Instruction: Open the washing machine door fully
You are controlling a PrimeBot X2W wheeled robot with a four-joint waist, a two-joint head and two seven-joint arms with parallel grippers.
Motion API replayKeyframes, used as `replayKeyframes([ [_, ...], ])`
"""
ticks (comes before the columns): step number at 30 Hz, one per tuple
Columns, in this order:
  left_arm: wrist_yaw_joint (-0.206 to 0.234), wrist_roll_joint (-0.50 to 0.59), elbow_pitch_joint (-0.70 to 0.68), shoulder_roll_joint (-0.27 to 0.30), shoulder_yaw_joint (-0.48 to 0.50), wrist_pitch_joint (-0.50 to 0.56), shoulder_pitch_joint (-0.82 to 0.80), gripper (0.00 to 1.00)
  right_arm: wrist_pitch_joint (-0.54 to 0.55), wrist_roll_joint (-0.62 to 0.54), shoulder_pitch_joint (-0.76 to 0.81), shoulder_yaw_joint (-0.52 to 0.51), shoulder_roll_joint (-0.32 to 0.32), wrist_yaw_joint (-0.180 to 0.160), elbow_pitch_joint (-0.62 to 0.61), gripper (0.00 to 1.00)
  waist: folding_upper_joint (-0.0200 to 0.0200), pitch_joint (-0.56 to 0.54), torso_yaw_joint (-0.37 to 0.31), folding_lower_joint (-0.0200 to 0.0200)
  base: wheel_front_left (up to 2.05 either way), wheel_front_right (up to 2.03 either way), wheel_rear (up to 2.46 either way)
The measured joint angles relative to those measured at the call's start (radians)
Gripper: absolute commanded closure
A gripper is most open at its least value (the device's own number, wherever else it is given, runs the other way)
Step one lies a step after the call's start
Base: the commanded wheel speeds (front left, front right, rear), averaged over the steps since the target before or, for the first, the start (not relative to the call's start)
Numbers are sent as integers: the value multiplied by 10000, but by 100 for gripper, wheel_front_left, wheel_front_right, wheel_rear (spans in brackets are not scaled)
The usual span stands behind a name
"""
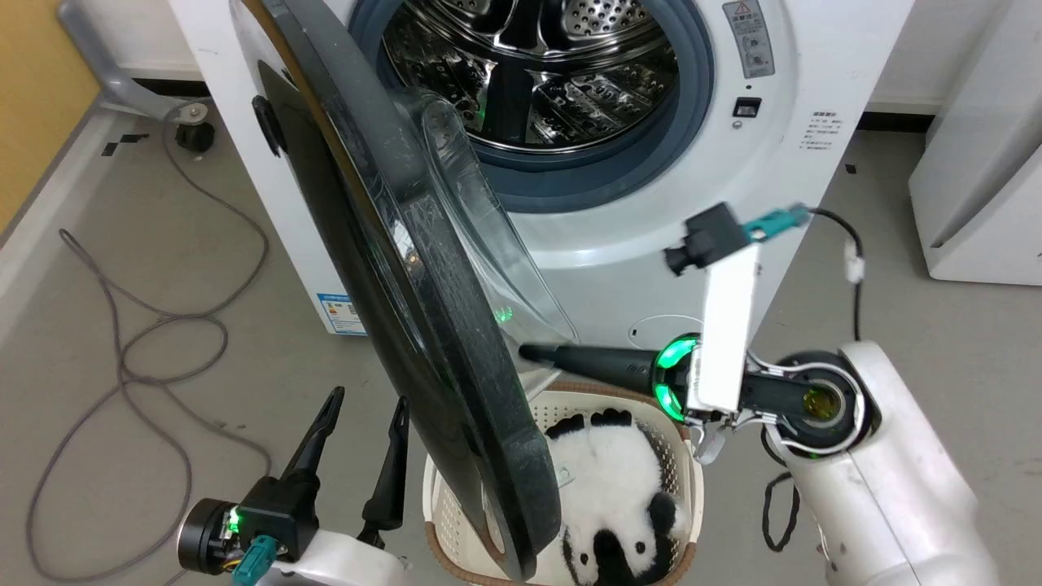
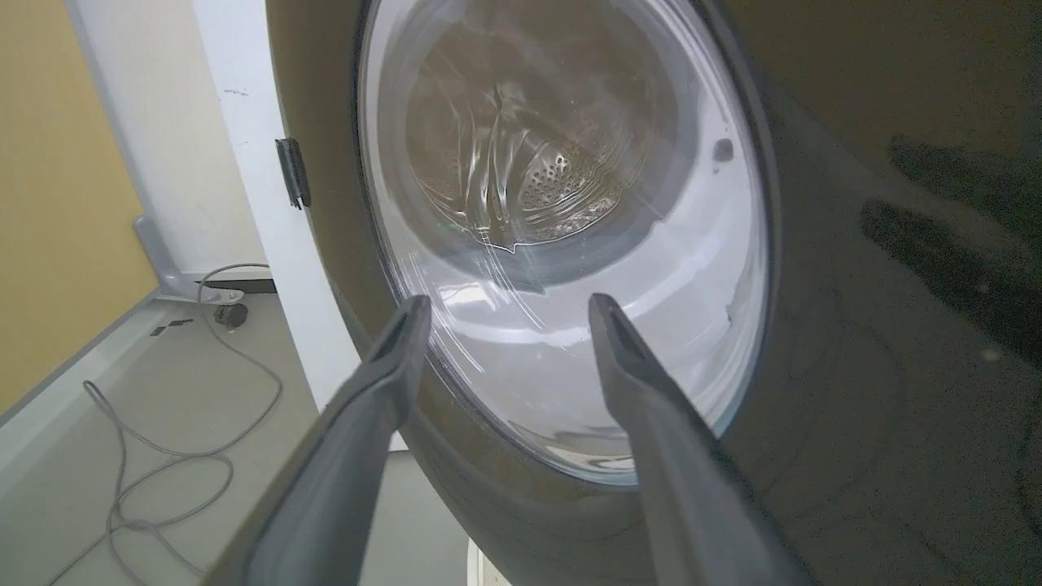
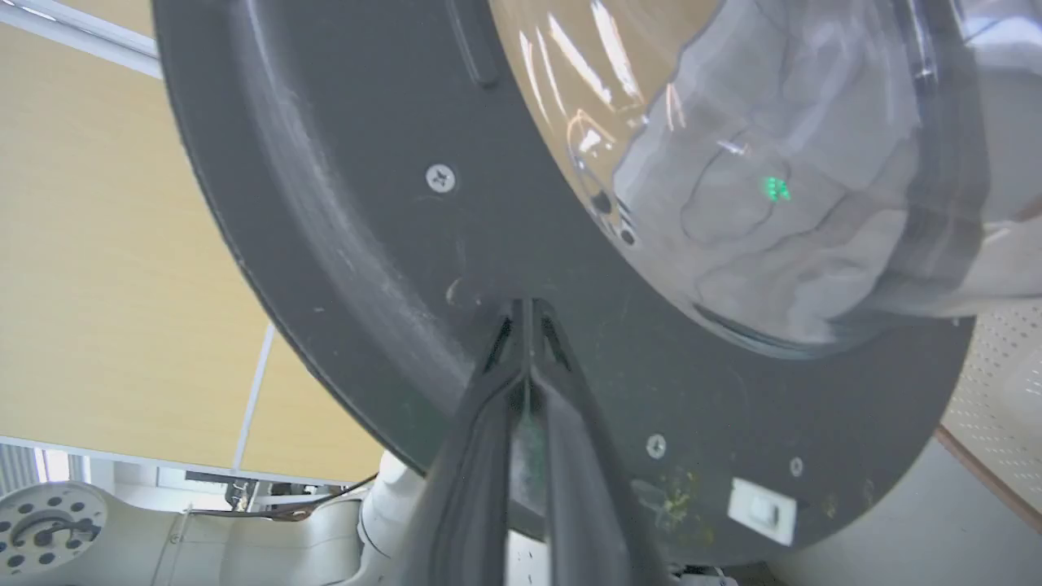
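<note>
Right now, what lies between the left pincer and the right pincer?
The washing machine door: in the head view it stands partly open between the open left pincer on its outer side and the shut right pincer at its inner face.

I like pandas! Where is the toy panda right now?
In the head view, the toy panda lies in the pale basket at the bottom middle, on the floor before the washing machine, just right of the open door's lower edge.

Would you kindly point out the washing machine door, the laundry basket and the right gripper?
washing machine door (image 1: 440, 342): head view, dark inner face.
laundry basket (image 1: 448, 505): head view, left lattice wall.
right gripper (image 3: 525, 313): right wrist view, between its shut fingertips.
</note>
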Motion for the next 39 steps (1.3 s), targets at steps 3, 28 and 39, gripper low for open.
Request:
replayKeyframes([
  [3, 31, -2, 8, -2, 19, 0, 0, 0, -1212, 263, 363, -199, 4, 0, -63, 0, 0, -4, -98, 1, 0, 0, 0],
  [28, 531, -387, 192, -4, 485, -2, 250, 0, -10598, -5129, 5001, -3743, -662, 0, -1390, 0, 0, -449, -827, 1, 0, 0, 0],
  [39, 616, -376, 165, -6, 619, 0, 337, 0, -11388, -11998, 5340, -5091, -92, 0, -3315, 0, 0, -410, -950, 2, 0, 0, 0],
])
